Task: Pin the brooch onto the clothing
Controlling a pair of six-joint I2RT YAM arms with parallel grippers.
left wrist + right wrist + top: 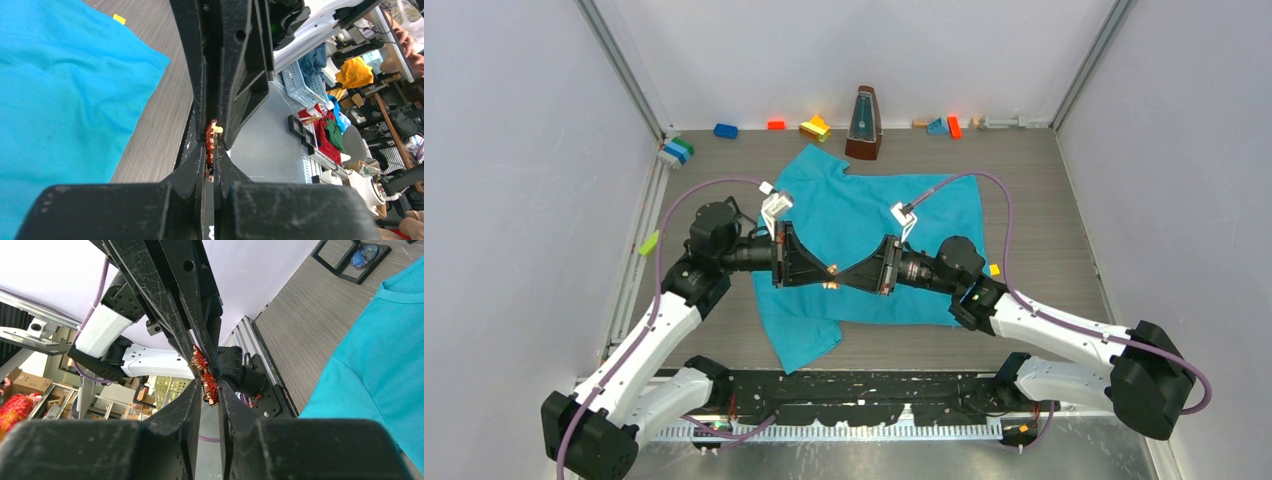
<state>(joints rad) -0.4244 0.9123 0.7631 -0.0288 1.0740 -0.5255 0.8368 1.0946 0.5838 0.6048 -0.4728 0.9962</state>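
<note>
**Now both grippers pinch the brooch over the T-shirt**

From above, the teal-blue T-shirt (864, 215) lies spread across the middle of the tabletop (1044, 200). Its neck points toward the left side and one sleeve trails toward the near edge. The two arms reach in from the left and right sides and meet tip to tip over the shirt's near half. The left gripper (827, 272) and the right gripper (845, 272) nearly touch, and the small copper-coloured brooch (831, 270) shows where they meet. A metronome (863, 125) stands at the far edge just beyond the shirt. Toy blocks (815, 128) are strung along that same edge on either side of it. A small yellow piece (994, 268) lies just beside the shirt's right edge.

In the left wrist view, the left gripper (210, 167) has its fingers pressed together on the brooch (210, 147), which sits upright in the narrow slit between them. The right gripper (214, 127) comes in from the opposite direction, and its fingertips close on the brooch's other end. The T-shirt (65, 90) fills the left of this view, with bare tabletop (160, 125) beside it.

In the right wrist view, the right gripper (210, 390) holds its fingers close together with the lower end of the brooch (205, 377) caught between the tips. The left gripper (197, 352) clamps the upper end. The T-shirt (380, 365) lies below on the right.
</note>
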